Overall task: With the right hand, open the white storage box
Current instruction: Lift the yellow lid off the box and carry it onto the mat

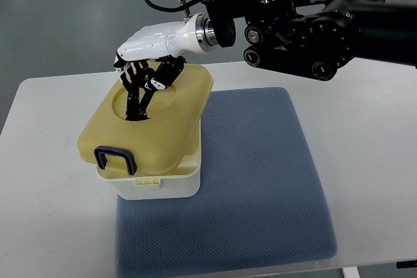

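1. White plastic storage box [156,183] with a pale yellow rounded lid [163,128] sits at the left side of the desk, its base resting partly on the left edge of a mat.
2. Lid sits askew over the box, lifted off its rim; a dark blue latch handle [115,159] lies against the lid's near edge, facing the camera.
3. Lid's top has a shallow round recess [133,105] toward its far left part.
4. Right hand [140,83], with a glossy white shell on its back and black jointed fingers [133,99], reaches in from the right over the far end of the lid.
5. Fingers point downward, loosely curled and close together, their tips reaching into the recess; they grip the lid.
6. Black robot arm [306,30] with a silver wrist ring and a looping black cable stretches back to the upper right edge.
7. Blue-grey textured fabric mat [254,180] spreads across the middle of the white desk [365,128].
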Robot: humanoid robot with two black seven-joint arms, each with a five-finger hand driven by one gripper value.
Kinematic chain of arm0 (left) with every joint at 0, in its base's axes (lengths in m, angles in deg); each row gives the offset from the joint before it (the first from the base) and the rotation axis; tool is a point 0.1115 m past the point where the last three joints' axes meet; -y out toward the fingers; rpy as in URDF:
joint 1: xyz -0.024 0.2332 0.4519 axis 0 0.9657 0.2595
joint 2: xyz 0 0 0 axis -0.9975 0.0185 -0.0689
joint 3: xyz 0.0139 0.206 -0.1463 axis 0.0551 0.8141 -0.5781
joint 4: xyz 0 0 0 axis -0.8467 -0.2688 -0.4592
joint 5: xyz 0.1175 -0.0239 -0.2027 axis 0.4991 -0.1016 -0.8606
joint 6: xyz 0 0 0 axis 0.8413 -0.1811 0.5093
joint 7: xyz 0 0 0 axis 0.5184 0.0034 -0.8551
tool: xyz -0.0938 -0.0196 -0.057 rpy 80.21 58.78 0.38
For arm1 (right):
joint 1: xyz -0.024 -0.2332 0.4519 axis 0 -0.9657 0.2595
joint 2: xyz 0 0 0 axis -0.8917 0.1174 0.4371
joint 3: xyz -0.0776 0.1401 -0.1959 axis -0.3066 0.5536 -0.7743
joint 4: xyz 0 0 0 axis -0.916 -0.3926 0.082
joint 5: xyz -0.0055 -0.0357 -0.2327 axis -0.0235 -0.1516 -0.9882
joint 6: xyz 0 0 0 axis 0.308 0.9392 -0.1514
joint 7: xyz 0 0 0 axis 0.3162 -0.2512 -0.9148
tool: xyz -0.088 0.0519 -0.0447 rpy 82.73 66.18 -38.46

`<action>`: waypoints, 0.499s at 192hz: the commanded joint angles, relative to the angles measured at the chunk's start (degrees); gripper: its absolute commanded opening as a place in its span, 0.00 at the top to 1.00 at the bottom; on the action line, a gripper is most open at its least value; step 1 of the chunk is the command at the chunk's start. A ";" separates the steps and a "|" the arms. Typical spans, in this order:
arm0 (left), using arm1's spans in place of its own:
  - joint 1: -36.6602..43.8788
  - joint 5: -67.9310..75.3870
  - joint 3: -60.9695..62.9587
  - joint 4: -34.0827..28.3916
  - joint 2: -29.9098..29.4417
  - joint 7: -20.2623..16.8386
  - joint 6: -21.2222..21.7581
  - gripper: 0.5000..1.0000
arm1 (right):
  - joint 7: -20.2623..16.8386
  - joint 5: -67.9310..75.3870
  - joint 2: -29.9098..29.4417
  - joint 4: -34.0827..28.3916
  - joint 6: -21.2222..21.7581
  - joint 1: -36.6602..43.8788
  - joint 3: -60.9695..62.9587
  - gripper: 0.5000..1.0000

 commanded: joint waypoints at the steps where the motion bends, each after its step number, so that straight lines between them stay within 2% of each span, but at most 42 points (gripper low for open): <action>1: 0.00 0.00 0.00 0.00 0.00 0.00 0.00 0.00 | 0.43 0.10 2.47 -2.32 0.59 2.33 0.01 1.00; 65: 0.00 0.00 0.09 0.00 0.00 0.00 0.00 0.00 | 0.70 -0.07 17.76 -12.08 4.98 4.61 0.01 1.00; 96: 0.00 0.00 0.00 0.00 0.00 0.00 0.00 0.00 | 1.23 -0.86 25.76 -14.45 7.97 4.17 -0.17 1.00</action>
